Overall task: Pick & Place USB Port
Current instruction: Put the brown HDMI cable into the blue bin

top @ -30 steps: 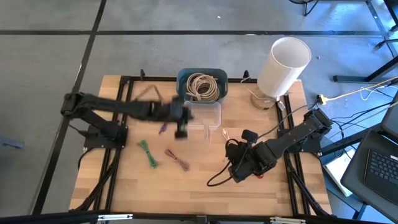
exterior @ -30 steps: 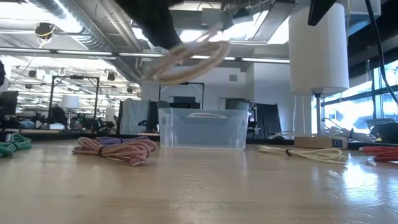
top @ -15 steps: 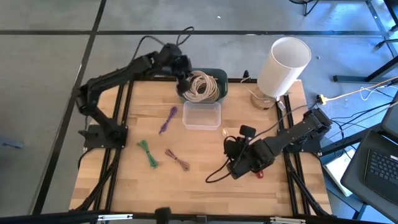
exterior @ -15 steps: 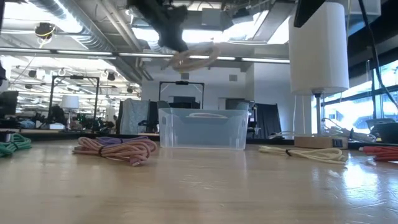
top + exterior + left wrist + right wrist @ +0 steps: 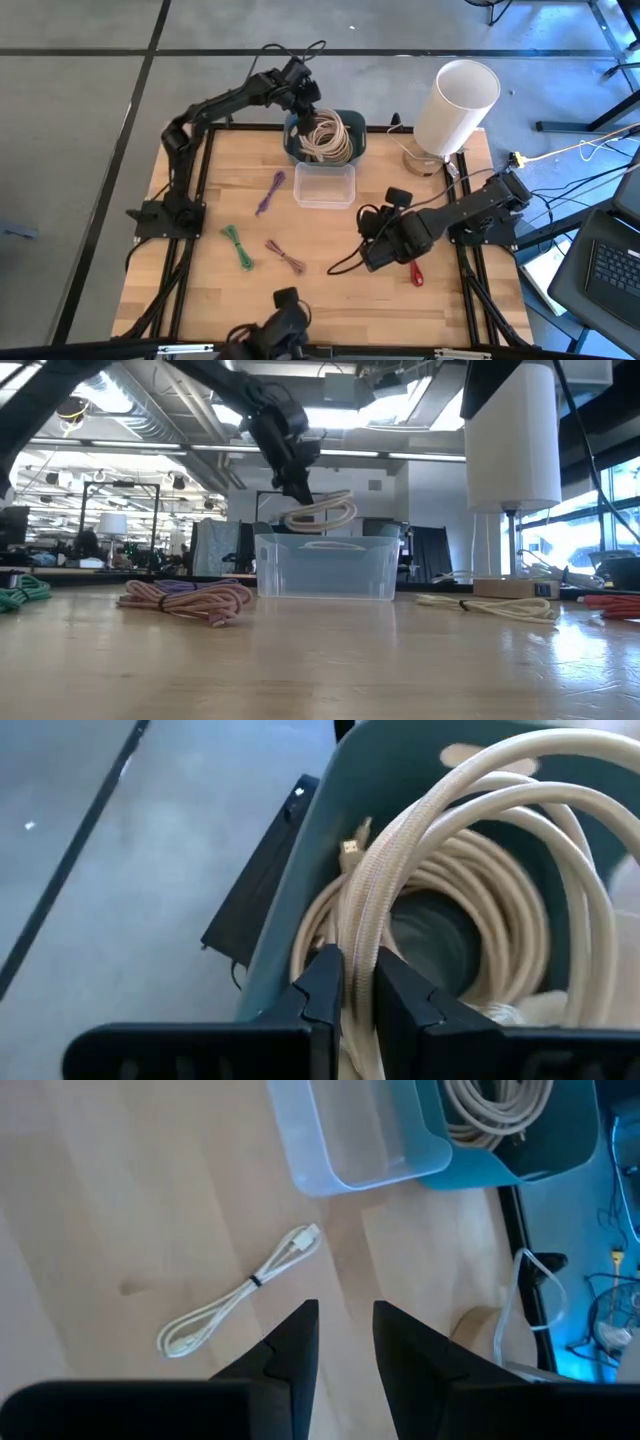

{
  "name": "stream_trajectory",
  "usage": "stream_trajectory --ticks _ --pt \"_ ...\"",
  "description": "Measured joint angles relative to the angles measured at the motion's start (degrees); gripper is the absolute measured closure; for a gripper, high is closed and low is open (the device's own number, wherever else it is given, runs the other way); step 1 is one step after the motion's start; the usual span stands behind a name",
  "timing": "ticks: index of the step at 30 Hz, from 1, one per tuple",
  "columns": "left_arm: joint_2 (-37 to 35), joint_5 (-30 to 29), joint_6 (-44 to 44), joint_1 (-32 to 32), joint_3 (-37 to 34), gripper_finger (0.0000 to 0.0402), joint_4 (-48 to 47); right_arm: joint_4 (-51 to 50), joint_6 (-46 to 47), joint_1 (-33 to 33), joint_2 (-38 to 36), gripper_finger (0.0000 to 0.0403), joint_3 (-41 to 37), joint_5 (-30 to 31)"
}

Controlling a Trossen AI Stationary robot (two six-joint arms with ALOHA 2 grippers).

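While over the teal bin (image 5: pixel 352 127), left fingers (image 5: pixel 345 982) clamped around cream cable coil (image 5: pixel 480 850); right fingers (image 5: pixel 342 1342) apart, empty

A tall white cylindrical lamp shade (image 5: pixel 456 106) stands on a round wooden base (image 5: pixel 423 160) at the far right corner of the light wooden tabletop (image 5: pixel 320 290). To its right, a yellow wire (image 5: pixel 560 153) trails across the grey floor (image 5: pixel 90 90), and the corner of an open laptop (image 5: pixel 605 262) shows at the edge. Beyond the table, the low view shows an open workshop with ceiling strip lights (image 5: pixel 150 448).
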Motion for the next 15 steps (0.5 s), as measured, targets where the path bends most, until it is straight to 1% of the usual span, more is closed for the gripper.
stream_trajectory --ticks 6,15 --pt "5.8 -0.6 1.1 0.1 1.7 0.0373 0.4 -0.5 0.0 -1.1 0.0 0.0302 0.0 0.0" --pt "10.3 -2.0 -0.8 0.3 1.9 0.0373 3.6 -0.5 1.1 -1.2 0.0 0.0302 0.0 0.0"
